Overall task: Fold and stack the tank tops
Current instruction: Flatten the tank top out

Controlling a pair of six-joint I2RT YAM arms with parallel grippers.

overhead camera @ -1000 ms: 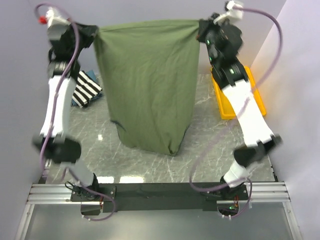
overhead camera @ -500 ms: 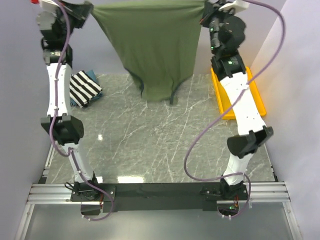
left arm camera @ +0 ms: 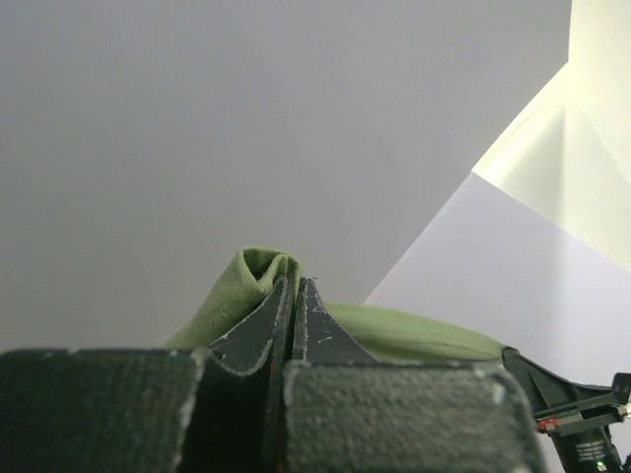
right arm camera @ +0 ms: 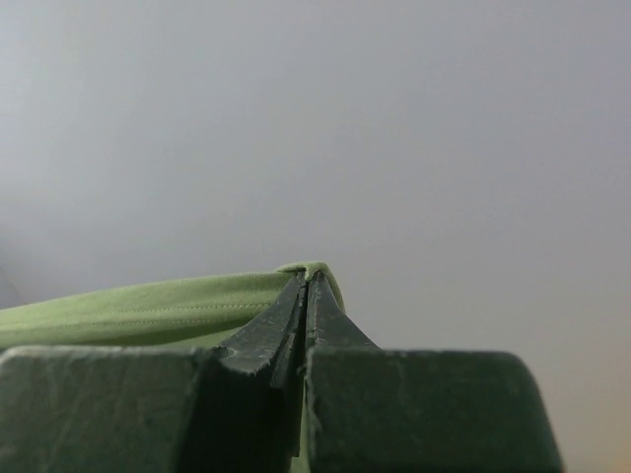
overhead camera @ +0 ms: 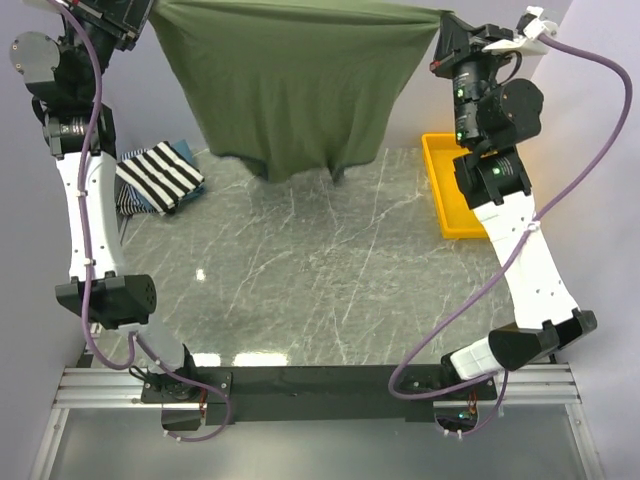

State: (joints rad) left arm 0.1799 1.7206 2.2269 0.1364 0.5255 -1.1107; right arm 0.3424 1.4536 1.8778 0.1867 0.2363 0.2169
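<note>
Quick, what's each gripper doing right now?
Left gripper: shut on one top corner of the olive-green tank top.
Right gripper: shut on its other corner.

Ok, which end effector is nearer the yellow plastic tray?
Right. The right end effector, shut on the olive-green tank top, hangs near the far end of the yellow plastic tray; the left end effector is opposite, near the striped tank top.

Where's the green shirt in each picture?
Top external: the green tank top hangs spread across the top middle.
Left wrist: a bunched corner at lower centre, pinched in the left gripper.
Right wrist: a strip at lower left, its end pinched in the right gripper.
Shared landmark: the pale wall behind it.
</note>
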